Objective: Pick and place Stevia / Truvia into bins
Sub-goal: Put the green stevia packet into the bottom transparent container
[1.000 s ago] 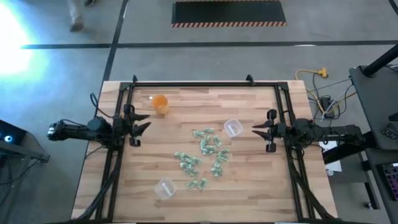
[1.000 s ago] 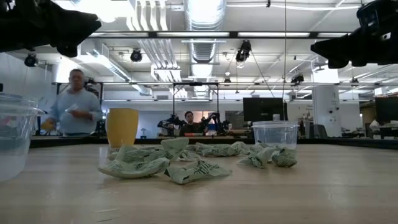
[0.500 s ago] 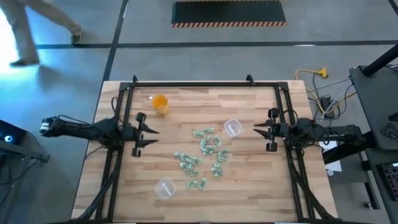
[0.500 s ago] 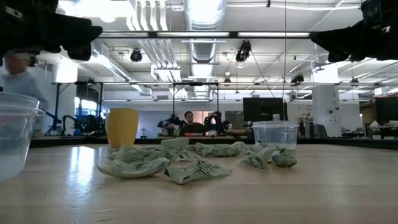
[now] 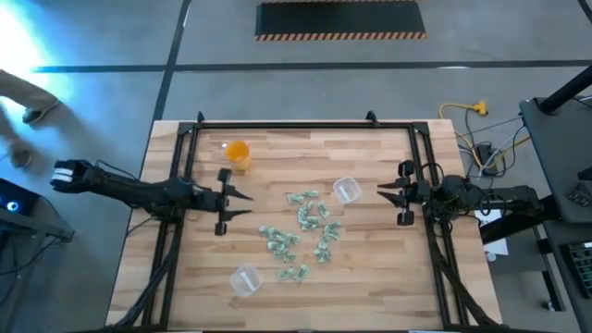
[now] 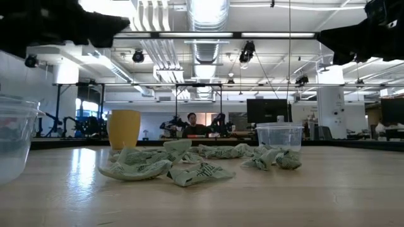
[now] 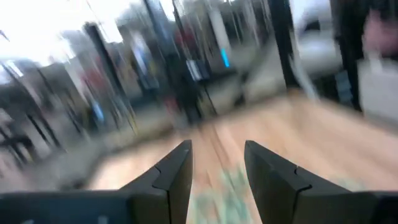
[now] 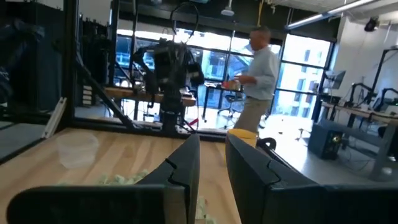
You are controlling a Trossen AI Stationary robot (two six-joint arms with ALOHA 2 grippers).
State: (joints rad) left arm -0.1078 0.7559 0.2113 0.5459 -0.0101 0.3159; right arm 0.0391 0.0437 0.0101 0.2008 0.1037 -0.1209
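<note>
The Stevia / Truvia sachets (image 5: 302,231) lie in a loose pale green and white heap on the wooden table's middle; the low view shows them crumpled (image 6: 189,162). One clear bin (image 5: 346,191) stands at the heap's far right, another (image 5: 245,279) at its near left. My left gripper (image 5: 242,203) hovers open, level, left of the heap and above the table, with nothing between its fingers (image 7: 217,165). My right gripper (image 5: 381,194) hangs level at the table's right side, just right of the far bin, its fingers a little apart (image 8: 212,155) and empty.
An orange cup (image 5: 238,154) stands at the far left of the table. A black frame (image 5: 277,123) runs along the far edge and down both sides. Bare wood lies near the front edge. A person (image 8: 258,78) stands in the room beyond the table.
My left gripper has moved from the table's left rail toward the right, closer to the sachet heap, staying above the table and rolling somewhat. Its fingers have kept their gap. A person has walked off past the table's far left.
</note>
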